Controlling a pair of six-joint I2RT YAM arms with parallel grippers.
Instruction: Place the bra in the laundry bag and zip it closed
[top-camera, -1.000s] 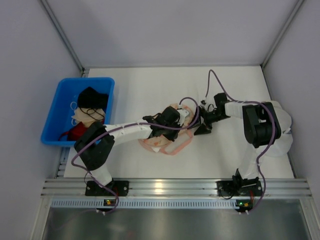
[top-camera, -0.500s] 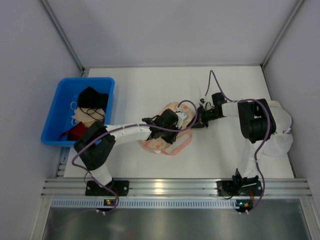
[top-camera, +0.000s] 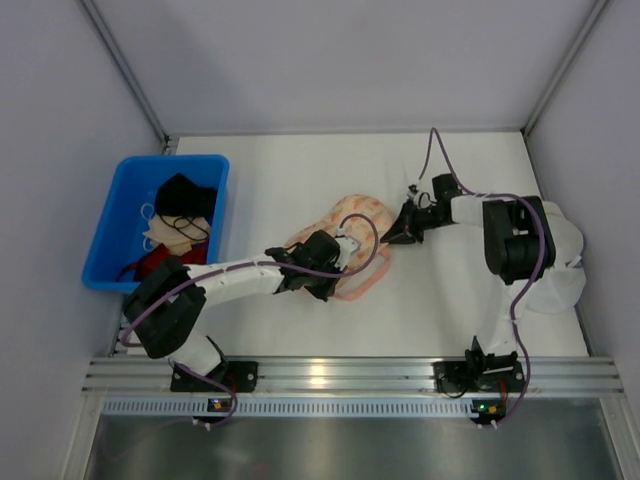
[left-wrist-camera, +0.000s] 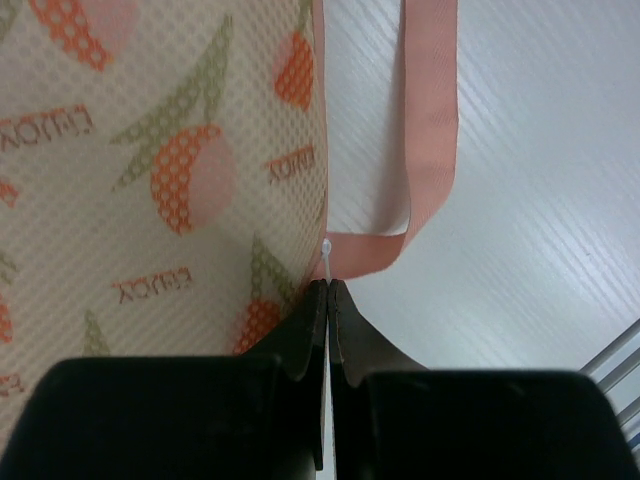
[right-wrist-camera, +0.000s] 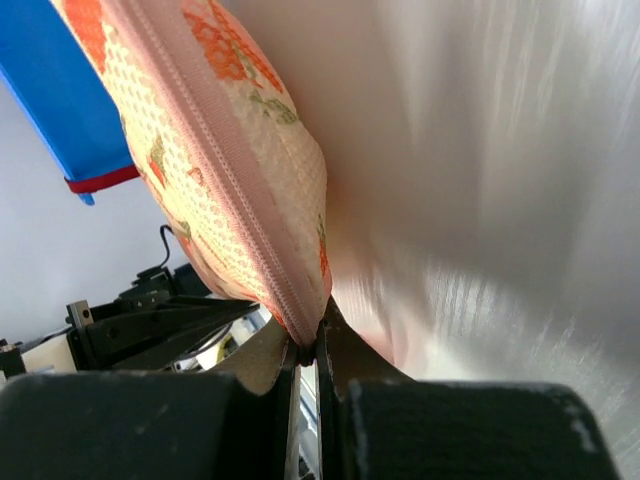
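The laundry bag (top-camera: 352, 212), peach-pink with a reddish fruit print, lies folded shut at mid-table, stretched between my two grippers. My left gripper (top-camera: 340, 262) is at its near-left edge. In the left wrist view the left gripper (left-wrist-camera: 328, 285) is shut on a thin white tab at the laundry bag (left-wrist-camera: 150, 180) rim, beside a pink strap loop (left-wrist-camera: 430, 150). My right gripper (top-camera: 392, 232) is at the bag's right end. The right wrist view has the right gripper (right-wrist-camera: 308, 345) shut on the end of the laundry bag (right-wrist-camera: 230, 170) where the pink zip (right-wrist-camera: 215, 185) runs in. The bra is hidden.
A blue bin (top-camera: 110, 232) stands at the left edge of the table, holding a black garment (top-camera: 183, 195), a beige one (top-camera: 165, 235) and a red one (top-camera: 150, 265). Grey walls close in the back and both sides.
The right gripper has shut on the bag's right end and drawn towards the back. The left arm has pulled towards the near left. The bag has gone from lying folded to stretched.
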